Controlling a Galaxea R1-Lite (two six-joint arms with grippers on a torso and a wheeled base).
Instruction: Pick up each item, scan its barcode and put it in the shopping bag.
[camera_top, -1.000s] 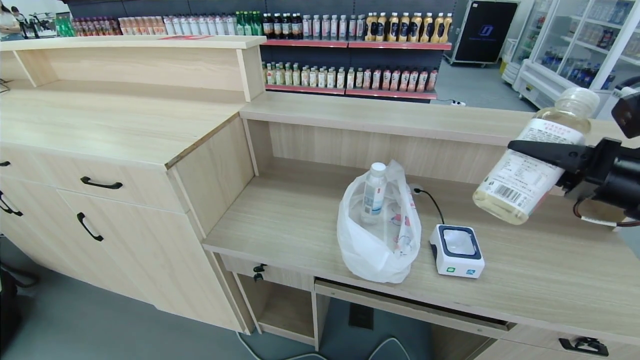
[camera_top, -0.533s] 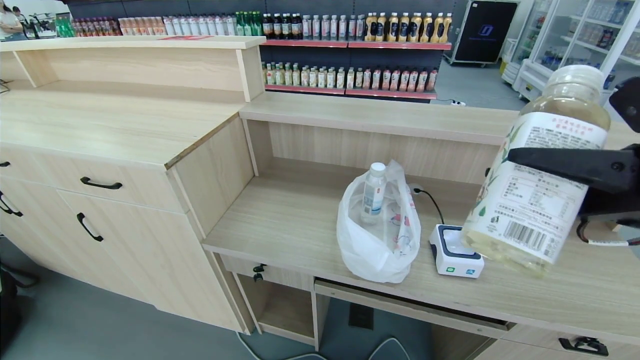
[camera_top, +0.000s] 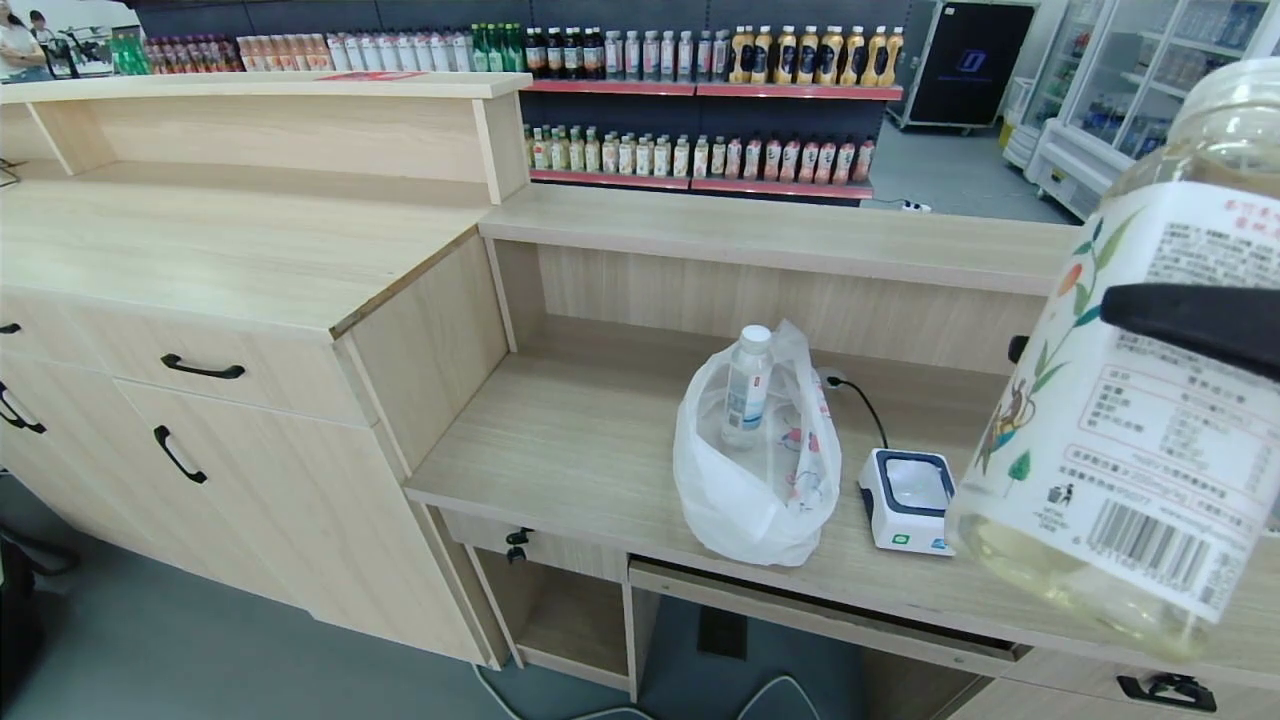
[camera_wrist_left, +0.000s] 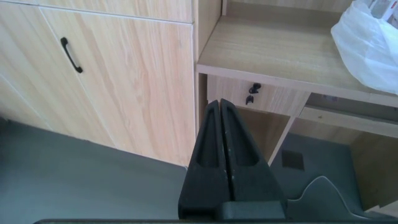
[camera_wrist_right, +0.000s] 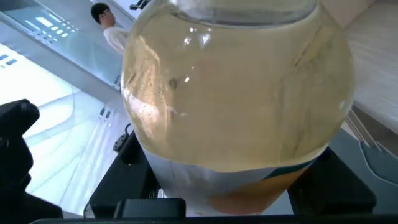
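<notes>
Head view, right claw: the right claw (camera_top: 1180, 320) is seen clamped on a drink bottle (camera_top: 1130, 400), one black finger (camera_top: 1200, 322) laid across the label.
Head view, drink bottle: the bottle is held tilted in the claw, cap end up and away, pale liquid inside, barcode shown near its lower end.
Head view, scanner: the scanner (camera_top: 908, 500) is set on the counter (camera_top: 580, 430) below the claw and to its left, window up, a cable (camera_top: 862, 400) trailing behind.
Head view, shopping bag: the white shopping bag (camera_top: 757, 470) is stood open just beyond the scanner from the claw, a small bottle (camera_top: 748, 385) upright inside.
Left wrist view, left claw: the left claw (camera_wrist_left: 221, 143) is shown pressed together, nothing gripped, in front of a cabinet door (camera_wrist_left: 124, 81).
Left wrist view, shopping bag: the bag is glimpsed on the counter, well apart from this claw.
Right wrist view, drink bottle: the bottle's rounded shoulder is seen at a slant, gripped on both sides by the claw's dark fingers (camera_wrist_right: 124, 186).
</notes>
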